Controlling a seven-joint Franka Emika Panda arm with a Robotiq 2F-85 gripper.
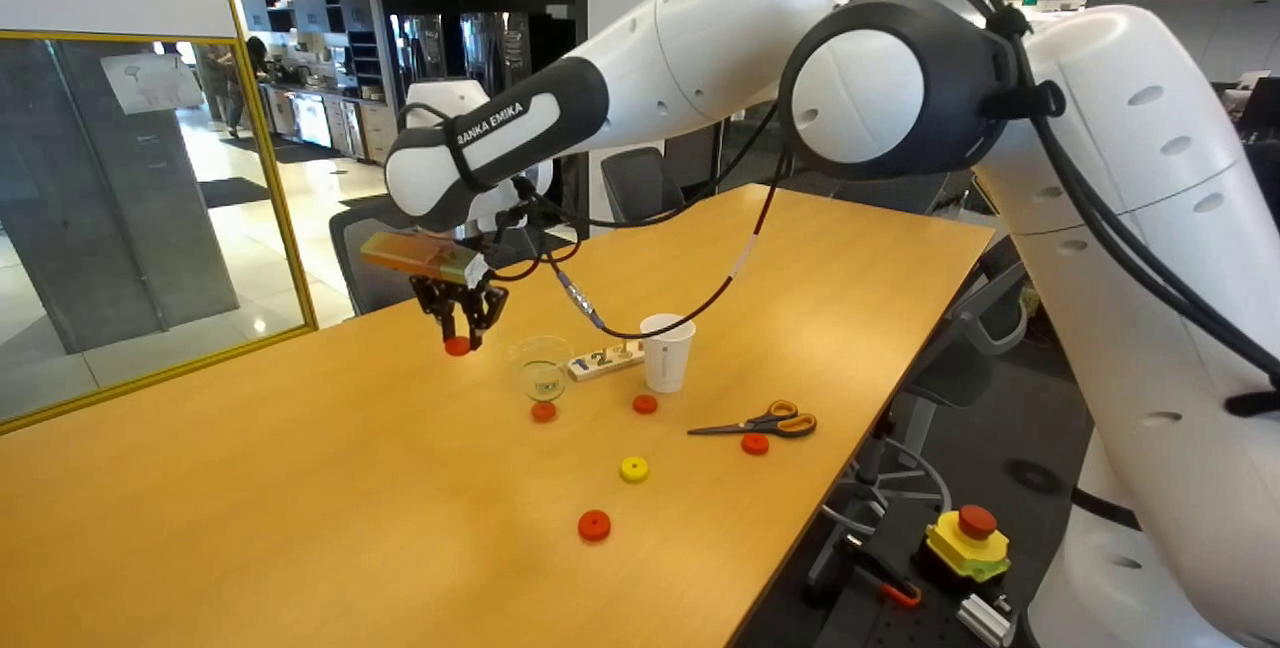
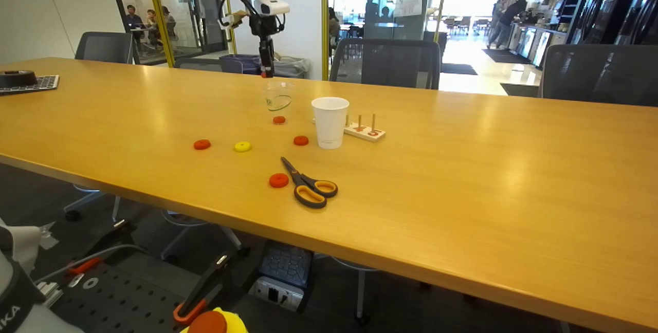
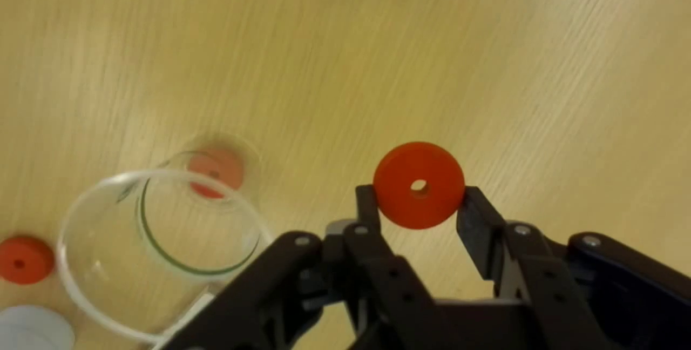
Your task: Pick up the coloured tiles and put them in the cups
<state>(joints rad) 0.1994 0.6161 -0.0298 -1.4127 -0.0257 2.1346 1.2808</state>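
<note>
Round red tile with a centre hole: you've got it, pinched side to side in the black two-fingered tool, up off the smooth, honey-coloured wooden worktop.
Weight and feel: light and stiff by the look, wood or plastic, you can't tell which; tough enough, but that smooth curved side could slip or spin.
Pinch line: tips near opposite ends of the diameter, just where you want them; no extra squeeze called for.
Short see-through cup with green print: near the tool, apart from it, another flat red tile showing at its bottom, inside by the look. Probably light, so a knocked rim may tip it; come in high, over the middle of the mouth.
Tall white opaque cup: further over, a wooden peg board crowding it, a third red tile nearby.
Loose pieces: a fourth red tile just beside the orange-handled black scissors, a round yellow tile, a lone red tile.
Worktop edge: the far one lies beyond the tool in both exterior views; drift outward and a drop could roll away.
Open room: bare wood away from the cup in the wrist view; lift there.
</note>
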